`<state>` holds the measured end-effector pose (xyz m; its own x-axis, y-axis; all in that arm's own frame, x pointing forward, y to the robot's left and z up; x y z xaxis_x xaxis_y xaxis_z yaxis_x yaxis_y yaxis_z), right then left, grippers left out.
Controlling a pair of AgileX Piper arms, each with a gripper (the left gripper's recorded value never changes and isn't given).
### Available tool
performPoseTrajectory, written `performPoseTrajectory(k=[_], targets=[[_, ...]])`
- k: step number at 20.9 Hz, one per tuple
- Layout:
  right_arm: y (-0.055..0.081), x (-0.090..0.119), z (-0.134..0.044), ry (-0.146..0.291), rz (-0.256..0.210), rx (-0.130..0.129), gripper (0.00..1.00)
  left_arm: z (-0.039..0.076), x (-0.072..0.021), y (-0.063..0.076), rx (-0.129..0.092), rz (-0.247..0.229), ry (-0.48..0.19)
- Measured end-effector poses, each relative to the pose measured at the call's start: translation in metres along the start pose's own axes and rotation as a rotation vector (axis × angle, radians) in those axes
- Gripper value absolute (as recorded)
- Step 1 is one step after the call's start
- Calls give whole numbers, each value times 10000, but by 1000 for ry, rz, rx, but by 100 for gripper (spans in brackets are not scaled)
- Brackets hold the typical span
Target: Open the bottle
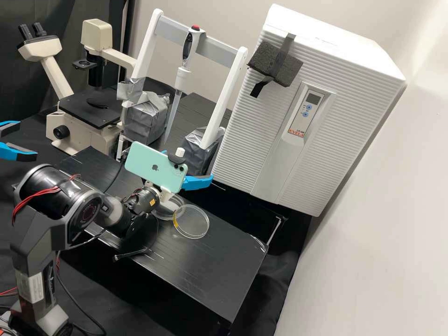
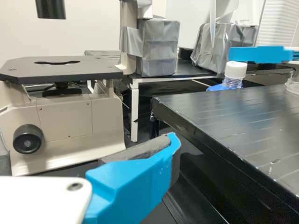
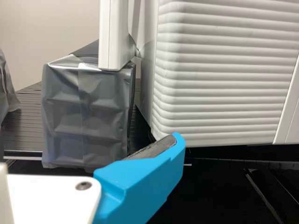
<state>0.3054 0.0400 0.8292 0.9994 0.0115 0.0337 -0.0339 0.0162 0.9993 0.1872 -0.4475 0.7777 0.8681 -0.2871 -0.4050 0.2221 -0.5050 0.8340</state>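
Bottle: we found the small clear bottle (image 2: 235,80) standing upright at the far edge of the raised black platform (image 1: 210,261), near a tape-wrapped block (image 1: 198,147).
Cap: the white cap (image 1: 179,151) was on the bottle.
Right gripper: the right gripper (image 2: 220,70) sat at the bottle with its blue fingers (image 2: 261,53) spread, one on each side of it. The gap between them was much wider than the bottle, and we could not tell whether either finger touched it.
Left gripper: the left gripper (image 1: 25,138) hung at the bench's left side beside the microscope (image 1: 70,112), well apart from the bottle. Its fingers were parted and held nothing.
Phone: a mint-green phone (image 1: 154,165) was mounted at the right arm's wrist (in the high view it hid most of the bottle, leaving little but the cap).
Petri dish: a clear dish (image 1: 191,221) lay on the platform close to the right arm.
Pipette: a pipette (image 1: 179,79) hung tip-down from a white stand (image 1: 214,46) behind the platform.
White machine: a ribbed white cabinet (image 1: 303,154) stood to the right of the platform, with a black foam block (image 1: 275,63) strapped to its upper front.
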Motion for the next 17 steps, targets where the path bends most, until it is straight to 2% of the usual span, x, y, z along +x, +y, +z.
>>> performPoseTrajectory(k=[8,10,14,17], targets=[[1,-7,-1,0,0,0,100,79,26,-27,7,-14,-41],[39,-70,-45,14,11,0,100,109,37,-39,7,-21,-58],[88,-267,-263,90,24,5,100,117,40,-42,8,-23,-63],[58,-403,-446,171,18,13,100,117,40,-42,8,-23,-63]])
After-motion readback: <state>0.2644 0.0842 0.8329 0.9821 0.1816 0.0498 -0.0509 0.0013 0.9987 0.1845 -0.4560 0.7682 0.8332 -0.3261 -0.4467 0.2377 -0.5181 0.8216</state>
